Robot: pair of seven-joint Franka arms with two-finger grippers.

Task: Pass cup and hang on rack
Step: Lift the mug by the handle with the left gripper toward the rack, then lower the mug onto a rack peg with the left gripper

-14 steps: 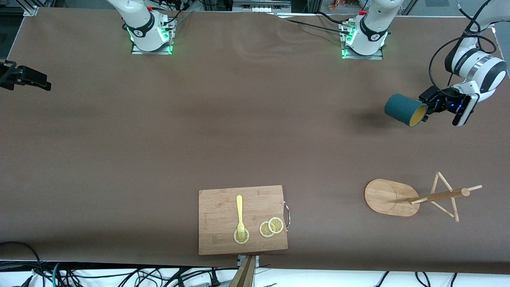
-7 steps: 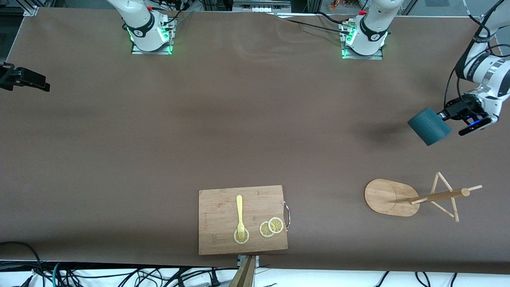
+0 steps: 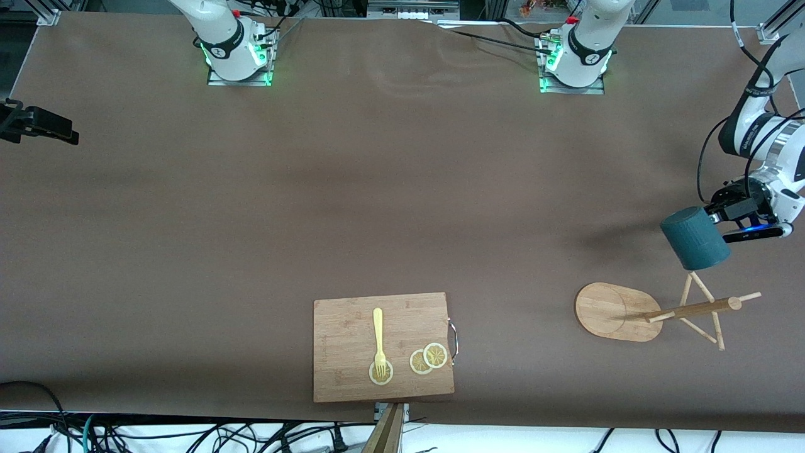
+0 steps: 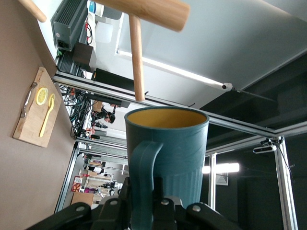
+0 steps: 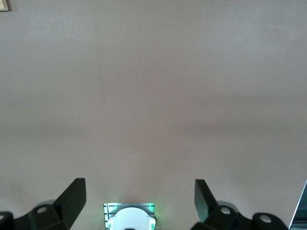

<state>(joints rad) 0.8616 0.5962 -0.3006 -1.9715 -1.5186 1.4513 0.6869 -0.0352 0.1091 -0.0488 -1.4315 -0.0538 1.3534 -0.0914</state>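
The cup [image 3: 695, 238], dark teal with a yellowish inside, hangs in the air in my left gripper [image 3: 718, 218], which is shut on its side handle [image 4: 142, 172]. In the left wrist view the cup [image 4: 177, 153] fills the middle, with my left gripper [image 4: 143, 195] clamped round the handle. The rack [image 3: 618, 311] stands on its oval base at the left arm's end of the table. Its pole top [image 4: 152, 9] and a peg [image 4: 136, 57] show close by the cup's mouth. My right gripper [image 5: 139, 196] is open, holding nothing, over bare table by its arm's base.
A wooden cutting board [image 3: 343, 371] near the front edge carries a yellow fork [image 3: 378, 336] and lemon slices [image 3: 429, 358]. My black right gripper hangs in the air at the right arm's end of the table. Both arm bases [image 3: 238, 53] stand along the back edge.
My left gripper has carried the cup toward the rack's pegs and turned it, so its yellow mouth no longer faces the front camera. The right arm has not moved.
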